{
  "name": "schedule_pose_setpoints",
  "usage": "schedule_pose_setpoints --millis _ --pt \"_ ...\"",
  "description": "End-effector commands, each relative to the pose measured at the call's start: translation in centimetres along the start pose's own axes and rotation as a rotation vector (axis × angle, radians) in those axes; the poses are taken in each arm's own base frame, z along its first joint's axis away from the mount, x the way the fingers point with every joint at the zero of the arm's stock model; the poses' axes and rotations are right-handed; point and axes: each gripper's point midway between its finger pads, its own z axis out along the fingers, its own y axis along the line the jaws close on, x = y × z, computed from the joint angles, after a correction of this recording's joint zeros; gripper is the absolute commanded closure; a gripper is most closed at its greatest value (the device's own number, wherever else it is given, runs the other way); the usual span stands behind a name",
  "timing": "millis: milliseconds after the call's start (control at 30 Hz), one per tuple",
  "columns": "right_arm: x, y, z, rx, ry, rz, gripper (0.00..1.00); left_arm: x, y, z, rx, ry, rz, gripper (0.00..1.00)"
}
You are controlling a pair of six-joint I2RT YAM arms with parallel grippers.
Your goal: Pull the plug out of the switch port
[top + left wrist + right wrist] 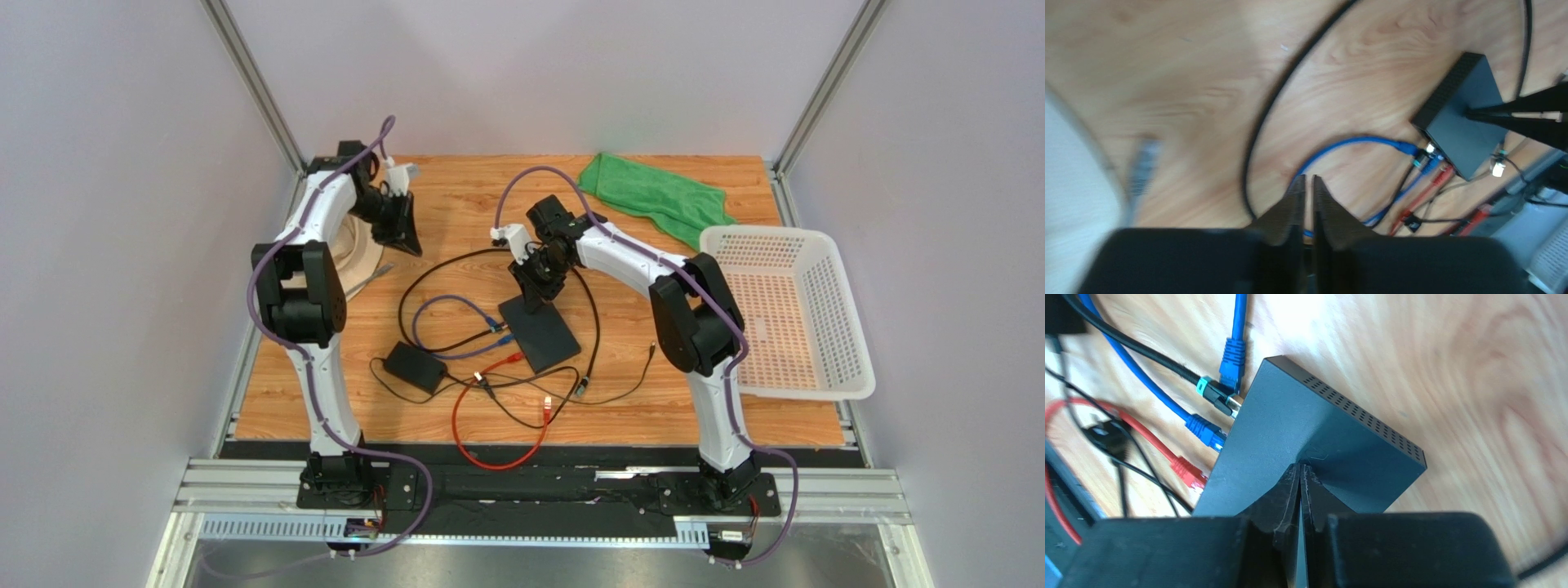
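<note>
Four plugs meet one edge of the switch box, which lies flat in the middle of the desk: a blue plug, a black plug with a teal collar, a second blue plug and a red plug. Which switch port the task means, I cannot tell. The right tool is closed on nothing, its tips pressed on the box top. The left tool is also closed and empty, above a blue cable, well apart from the box. I judge the box light and easy to slide, so pinning it helps. The plugs look small and hard, the cables soft. It is better to pinch the plug body just beside the port, not the cable.
</note>
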Motion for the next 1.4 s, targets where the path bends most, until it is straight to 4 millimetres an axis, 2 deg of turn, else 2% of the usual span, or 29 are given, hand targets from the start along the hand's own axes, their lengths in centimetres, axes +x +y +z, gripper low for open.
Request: schedule_pose_setpoints --millis 0,33,67,133,167,200,233,267,367,533,700,833,1033,1167,1200,1267,1333,1367 --pt "-0.5 -3.1 -4.2 0.172 0.022 -0.064 0.89 2.9 -6.7 3.0 0.247 0.08 -0.136 0.98" --pt "-1.9 -3.1 -6.1 0.205 -0.018 -0.116 0.89 3.5 -7.3 3.6 0.258 0.096 -0.123 1.0" --pt "-2.3 -3.3 -7.1 0.227 -0.033 -0.128 0.88 4.3 -8.8 4.5 0.276 0.126 -0.084 1.0" --pt "-3.0 -3.8 -9.0 0.268 -0.07 -0.14 0.86 5.8 -10.0 5.8 0.291 0.165 -0.043 1.0" --pt "-2.3 -4.0 -9.0 0.281 -0.059 -0.125 0.86 6.4 -11.3 6.5 0.304 0.187 -0.019 1.0" --pt "-1.7 -4.6 -9.4 0.324 -0.046 -0.112 0.86 6.9 -11.5 7.3 0.306 0.202 -0.016 1.0" --pt "-1.4 -4.8 -9.4 0.339 -0.047 -0.096 0.86 7.2 -12.0 7.7 0.31 0.217 -0.022 1.0" --pt "0.5 -4.8 -8.7 0.331 -0.011 -0.078 0.87 7.5 -12.6 8.3 0.316 0.232 -0.013 1.0" --pt "2.1 -4.8 -8.9 0.341 -0.003 -0.054 0.87 7.6 -13.5 9.7 0.323 0.255 0.0 1.0" --pt "6.1 -3.4 -8.5 0.282 0.083 0.015 0.87 7.3 -14.5 11.6 0.341 0.286 0.024 1.0" --pt "6.9 -1.6 -9.4 0.24 0.058 0.027 0.86 8.2 -15.6 13.2 0.354 0.332 0.057 1.0" --pt "7.0 -1.3 -9.4 0.219 0.052 0.045 0.86 8.5 -17.0 14.3 0.371 0.351 0.087 1.0" --pt "6.9 -1.4 -9.7 0.23 0.051 0.042 0.86 6.5 -17.2 15.4 0.358 0.339 0.12 1.0" --pt "7.3 -1.5 -10.0 0.238 0.07 0.038 0.86 3.8 -18.0 15.2 0.379 0.278 0.182 1.0" --pt "6.9 -1.5 -10.2 0.238 0.061 0.033 0.86 3.4 -17.9 15.3 0.375 0.273 0.192 0.98" --pt "6.5 -1.2 -10.6 0.229 0.055 0.024 0.85 2.6 -17.9 14.4 0.372 0.255 0.204 0.87" --pt "5.3 -1.0 -11.0 0.218 0.026 0.014 0.83 1.4 -18.1 12.7 0.384 0.204 0.216 0.75" --pt "4.8 -0.9 -11.2 0.211 0.014 0.01 0.8 1.7 -18.0 12.6 0.393 0.198 0.213 0.73"
